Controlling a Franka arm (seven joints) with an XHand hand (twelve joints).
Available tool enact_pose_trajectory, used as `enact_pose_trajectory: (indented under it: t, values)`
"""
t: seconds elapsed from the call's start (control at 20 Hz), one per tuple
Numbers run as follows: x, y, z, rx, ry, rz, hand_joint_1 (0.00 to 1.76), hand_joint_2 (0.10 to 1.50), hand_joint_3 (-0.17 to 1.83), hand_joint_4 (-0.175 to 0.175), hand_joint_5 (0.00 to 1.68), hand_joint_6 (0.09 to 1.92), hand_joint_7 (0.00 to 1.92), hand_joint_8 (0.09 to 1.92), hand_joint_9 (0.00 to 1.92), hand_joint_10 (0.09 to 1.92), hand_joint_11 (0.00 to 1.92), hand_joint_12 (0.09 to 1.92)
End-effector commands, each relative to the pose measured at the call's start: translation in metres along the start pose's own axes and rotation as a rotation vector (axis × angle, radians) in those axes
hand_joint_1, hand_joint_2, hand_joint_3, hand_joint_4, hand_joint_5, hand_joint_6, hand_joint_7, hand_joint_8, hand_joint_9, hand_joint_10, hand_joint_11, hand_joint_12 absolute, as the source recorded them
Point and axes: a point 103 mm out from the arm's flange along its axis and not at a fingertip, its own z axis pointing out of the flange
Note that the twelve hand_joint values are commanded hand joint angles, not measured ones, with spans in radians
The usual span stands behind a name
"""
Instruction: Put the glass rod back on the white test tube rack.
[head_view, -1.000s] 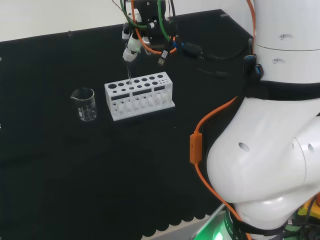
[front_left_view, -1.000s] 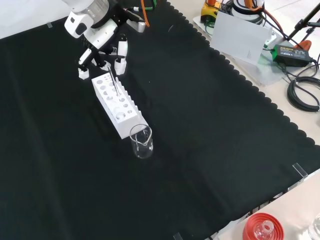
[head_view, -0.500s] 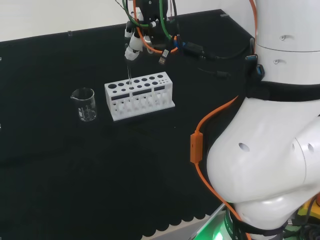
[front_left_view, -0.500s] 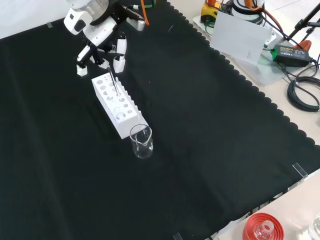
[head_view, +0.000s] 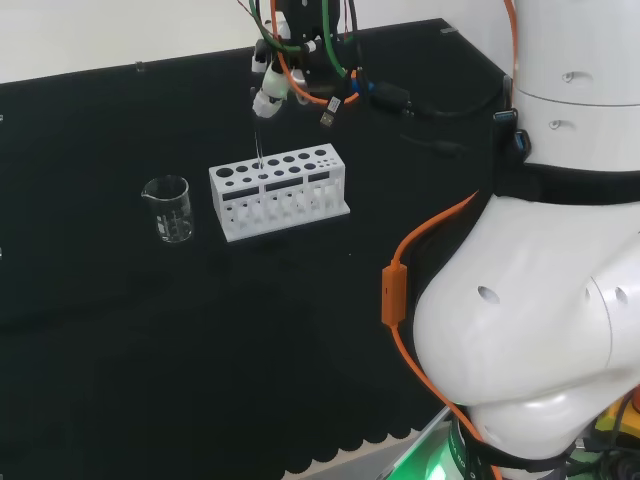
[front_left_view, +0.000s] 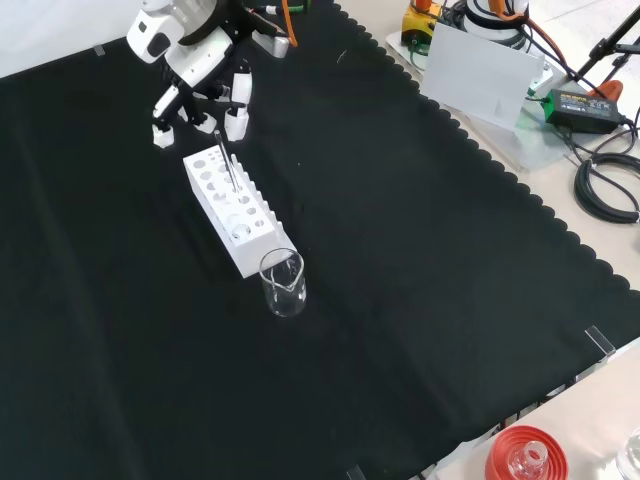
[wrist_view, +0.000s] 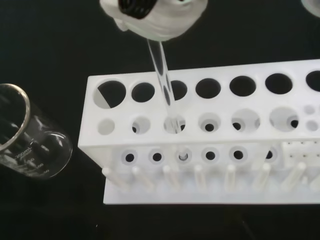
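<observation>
A: Rod? Which way?
B: One glass rod (wrist_view: 164, 87), long axis near upright, slight lean, lower end down in a front-row hole of the white test tube rack (head_view: 278, 191), third hole from the beaker end in the wrist view.
A: Counts, left to right in head view?
B: One beaker (head_view: 168, 208), one rack, one rod. Faint marks on the beaker, unreadable.
A: Hand?
B: Hand (front_left_view: 190, 75) above the rack's far end; can't tell if the fingers still pinch the rod's top.
</observation>
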Motion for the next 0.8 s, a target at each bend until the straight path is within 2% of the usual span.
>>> enact_pose_trajectory:
  t: [0.05, 0.55, 0.6, 0.65, 0.8]
  values:
    - [-0.002, -0.007, -0.014, -0.016, -0.010, 0.014, 1.14, 0.86, -0.17, -0.175, 0.23, 0.66, 1.12, 0.73, 1.92, 0.31, 1.92, 0.34]
    - [-0.004, -0.011, -0.017, -0.015, -0.012, 0.022, 1.14, 0.86, -0.17, -0.175, 0.26, 0.67, 1.12, 0.73, 1.92, 0.31, 1.92, 0.34]
    - [-0.004, -0.012, -0.017, -0.022, 0.005, 0.008, 1.14, 0.86, -0.17, -0.175, 0.26, 0.67, 1.12, 0.73, 1.92, 0.31, 1.92, 0.35]
    - [-0.007, -0.013, -0.020, -0.021, -0.006, 0.004, 1.14, 0.86, -0.17, -0.175, 0.26, 0.67, 1.12, 0.73, 1.92, 0.31, 1.92, 0.35]
    - [-0.016, -0.017, -0.026, -0.028, 0.006, 0.043, 1.14, 0.86, -0.17, -0.175, 0.26, 0.68, 1.12, 0.73, 1.92, 0.31, 1.92, 0.35]
